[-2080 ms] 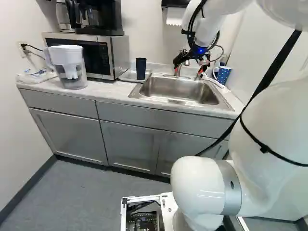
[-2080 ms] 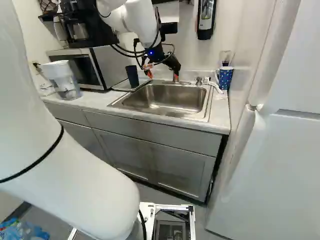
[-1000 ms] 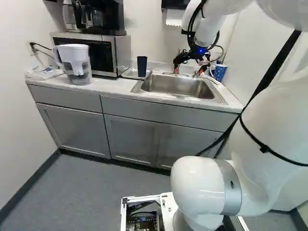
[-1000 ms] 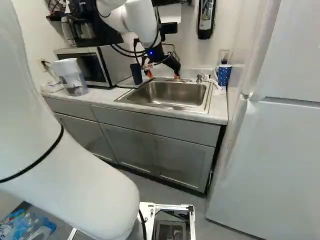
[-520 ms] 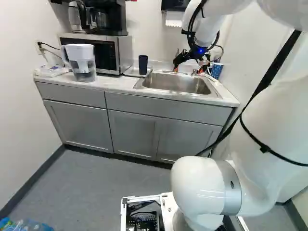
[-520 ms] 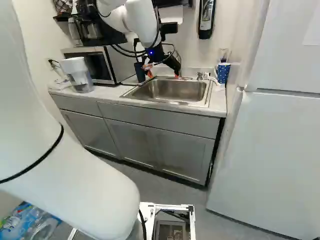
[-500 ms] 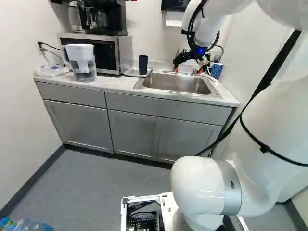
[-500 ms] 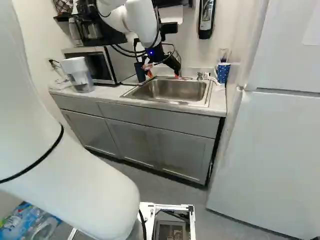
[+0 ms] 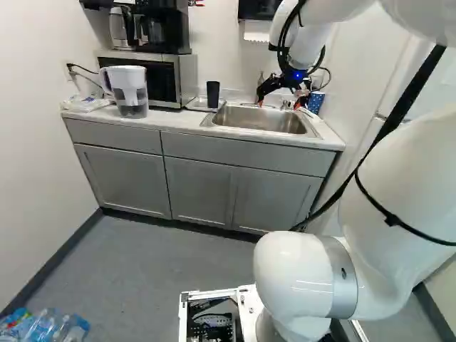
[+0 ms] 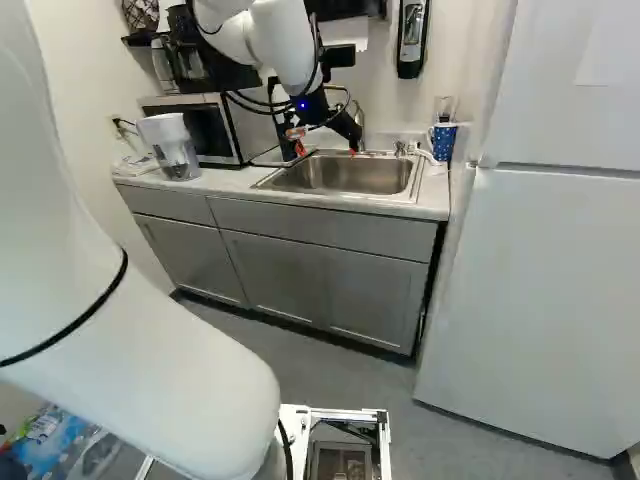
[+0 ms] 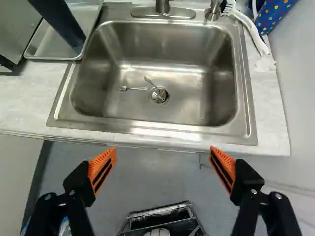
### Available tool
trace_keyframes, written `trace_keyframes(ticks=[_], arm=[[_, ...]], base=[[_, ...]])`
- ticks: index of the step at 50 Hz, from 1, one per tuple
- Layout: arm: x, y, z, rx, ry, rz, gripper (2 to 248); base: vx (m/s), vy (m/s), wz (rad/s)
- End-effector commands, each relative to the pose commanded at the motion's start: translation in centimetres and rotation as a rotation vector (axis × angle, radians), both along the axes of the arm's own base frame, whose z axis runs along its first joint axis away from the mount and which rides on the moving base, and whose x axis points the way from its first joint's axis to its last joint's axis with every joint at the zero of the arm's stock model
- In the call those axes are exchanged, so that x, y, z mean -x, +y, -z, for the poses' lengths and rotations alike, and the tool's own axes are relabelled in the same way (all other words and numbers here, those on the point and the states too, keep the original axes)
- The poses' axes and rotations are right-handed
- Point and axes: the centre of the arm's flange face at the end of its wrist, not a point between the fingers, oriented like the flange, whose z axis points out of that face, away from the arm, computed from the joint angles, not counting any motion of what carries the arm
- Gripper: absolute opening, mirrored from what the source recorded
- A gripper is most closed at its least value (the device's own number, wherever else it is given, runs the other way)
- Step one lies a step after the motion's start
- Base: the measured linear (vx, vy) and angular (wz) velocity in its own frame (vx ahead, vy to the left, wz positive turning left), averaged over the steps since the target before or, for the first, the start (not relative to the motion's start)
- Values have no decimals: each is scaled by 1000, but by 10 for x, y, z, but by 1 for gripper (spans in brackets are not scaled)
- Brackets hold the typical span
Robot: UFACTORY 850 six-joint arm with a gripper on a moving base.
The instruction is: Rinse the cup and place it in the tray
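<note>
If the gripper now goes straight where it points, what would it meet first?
Probably the sink, near its front rim; depth is unclear, so the front edge of the countertop might come first.

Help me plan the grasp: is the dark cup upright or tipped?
Upright: the dark cup stands on its narrower end in the metal tray.

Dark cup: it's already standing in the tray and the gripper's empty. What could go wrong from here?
The open gripper might bump the microwave, which stands close beside the tray and dark cup.
Lowering the cup too far into the sink could hit the cutlery by the drain.
The dotted mug could be taken for the target.
</note>
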Motion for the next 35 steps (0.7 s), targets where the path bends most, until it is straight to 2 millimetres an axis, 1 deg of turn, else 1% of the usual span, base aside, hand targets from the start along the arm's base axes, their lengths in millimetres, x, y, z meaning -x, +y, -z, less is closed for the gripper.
trace_keyframes(ticks=[20,35], arm=[[0,0,0,0,0,0,247],[0,0,0,0,0,0,247]], base=[[-128,32,3],[-95,31,2]])
